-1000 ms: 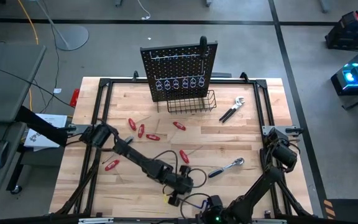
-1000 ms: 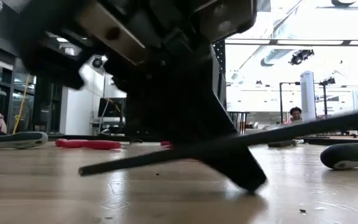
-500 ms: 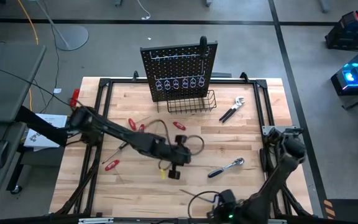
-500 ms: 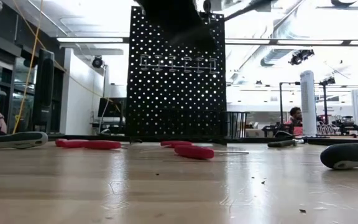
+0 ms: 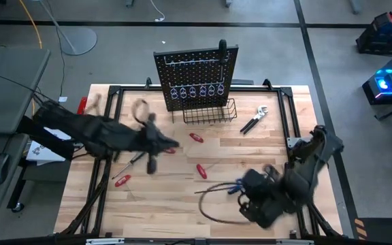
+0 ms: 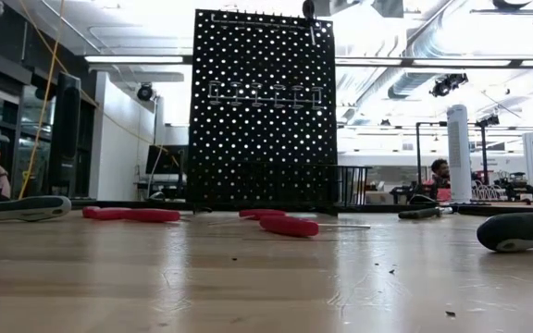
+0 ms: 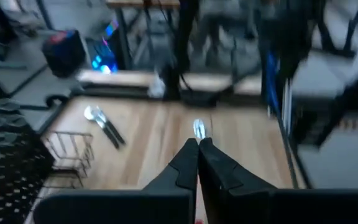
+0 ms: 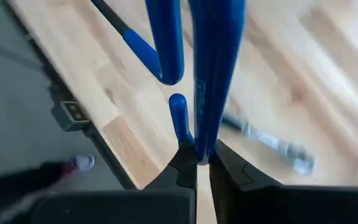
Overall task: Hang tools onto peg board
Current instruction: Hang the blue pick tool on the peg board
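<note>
- The right gripper [image 8: 196,163] is clamped tight on a blue T-handle key [image 8: 211,68]; in the right wrist view the blue bar is pinched between the dark fingers [image 8: 180,168], so that tool is clearly held.
- That gripper is seen well above the near right part of the table [image 5: 148,194] in the high view, and it's pretty blurred there.
- The left gripper [image 7: 198,146] is shut too, with nothing visible between its tips in its own wrist view. It's moving over the left middle of the table, near the red-handled screwdrivers [image 5: 199,170].
- The peg board [image 5: 196,78] stands upright at the far middle edge, a wire basket [image 5: 209,112] at its base and one black-handled tool [image 5: 222,51] hung at its upper right already.
- A chrome ratchet [image 8: 272,144] is lying on the wood just past the held key, and pliers [image 5: 253,120] lie far right, beside the basket.
- Step in hand, by the looks of it: the key is gripped and needs carrying to the board.
- Next move would probably call for a long reach toward the far side, with the handle lined up on a free hook.
- Most tools are not hung yet, so it's early days.
</note>
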`<state>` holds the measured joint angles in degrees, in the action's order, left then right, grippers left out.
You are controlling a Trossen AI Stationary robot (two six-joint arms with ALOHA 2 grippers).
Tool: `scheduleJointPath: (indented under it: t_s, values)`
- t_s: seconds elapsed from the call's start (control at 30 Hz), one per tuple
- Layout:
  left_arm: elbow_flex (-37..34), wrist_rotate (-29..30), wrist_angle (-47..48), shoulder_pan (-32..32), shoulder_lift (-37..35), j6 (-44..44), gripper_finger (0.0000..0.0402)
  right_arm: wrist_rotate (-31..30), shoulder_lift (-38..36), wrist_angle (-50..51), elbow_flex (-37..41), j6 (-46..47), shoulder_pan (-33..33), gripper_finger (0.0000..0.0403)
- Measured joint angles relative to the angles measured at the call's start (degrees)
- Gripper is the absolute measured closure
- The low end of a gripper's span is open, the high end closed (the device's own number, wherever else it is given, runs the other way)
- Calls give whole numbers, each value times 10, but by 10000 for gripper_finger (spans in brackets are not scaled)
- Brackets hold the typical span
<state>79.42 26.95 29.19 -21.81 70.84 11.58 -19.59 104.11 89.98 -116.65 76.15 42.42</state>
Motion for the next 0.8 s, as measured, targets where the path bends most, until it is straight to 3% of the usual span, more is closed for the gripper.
scheduleJointPath:
  t_s: [0.17,0.4,0.57,0.7,0.8]
  values:
    - [47,10,58,13,-36,-26,345,16,-1,1,-66,-240,-102,398]
    - [127,-8,130,33,-6,-95,218,60,-3,2,-137,-466,-244,398]
    - [145,-130,132,89,14,-33,157,83,-2,-2,-148,-594,-314,398]
    - [145,-243,142,145,40,44,144,65,-2,-7,-148,-655,-348,398]
    - [145,-278,140,176,66,73,143,40,-2,-11,-148,-692,-361,398]
